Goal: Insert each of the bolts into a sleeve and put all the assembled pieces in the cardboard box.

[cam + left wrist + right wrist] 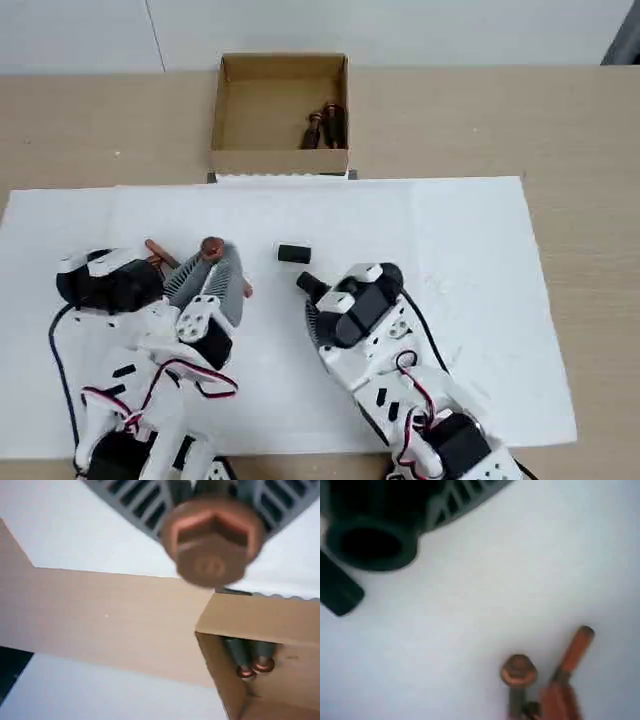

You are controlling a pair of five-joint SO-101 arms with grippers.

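The copper-coloured hex-head metal bolt (215,545) is pinched in the left tool (213,258), toward the near left of the counter (580,130). It looks small, rigid and smooth; I'd guess it swivels unless held on the shank just under the head. The right tool (316,288) nearby grips a black tubular sleeve (370,542), bore exposed. A loose black sleeve (293,254) lies between them, and a spare copper bolt (160,252) lies beside the left tool. The open cardboard box (280,160) at the far edge holds assembled pieces (325,125).
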